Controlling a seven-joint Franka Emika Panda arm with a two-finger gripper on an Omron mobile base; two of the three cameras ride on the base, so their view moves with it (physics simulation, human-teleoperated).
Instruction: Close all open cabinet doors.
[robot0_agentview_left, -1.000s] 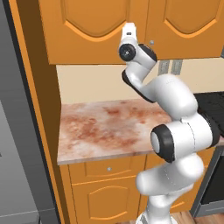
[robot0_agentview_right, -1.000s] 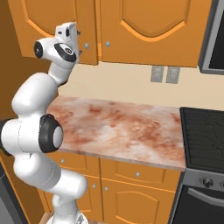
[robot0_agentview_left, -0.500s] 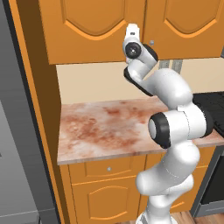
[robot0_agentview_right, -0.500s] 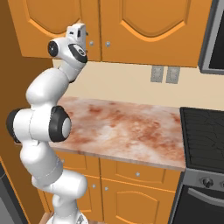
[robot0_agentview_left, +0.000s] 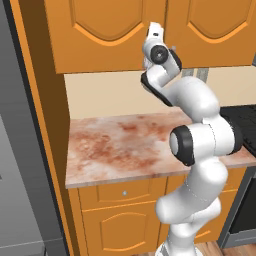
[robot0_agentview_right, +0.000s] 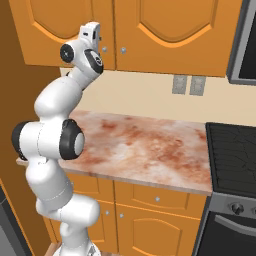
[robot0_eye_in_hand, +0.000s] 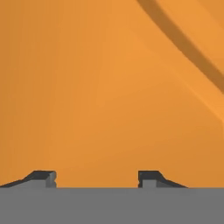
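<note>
Since 1 s ago the arm has straightened up and pushed forward to the cabinet doors (robot0_agentview_left: 105, 32). Gripper (robot0_eye_in_hand: 96, 177) sits right against an orange door face, arched panel groove at 1 o'clock in the hand view. Fingertips (robot0_eye_in_hand: 43, 177) stand apart, gripper open, nothing held. Marbled table (robot0_agentview_right: 145, 145) below.

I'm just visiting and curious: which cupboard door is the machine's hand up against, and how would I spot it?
Find the marbled reddish counter beside the black stove. Above it hang two tall orange doors with arched panels. It is the left door, beside the tall wooden side panel; the gripper faces its surface closely, unlike its right neighbour.
</note>
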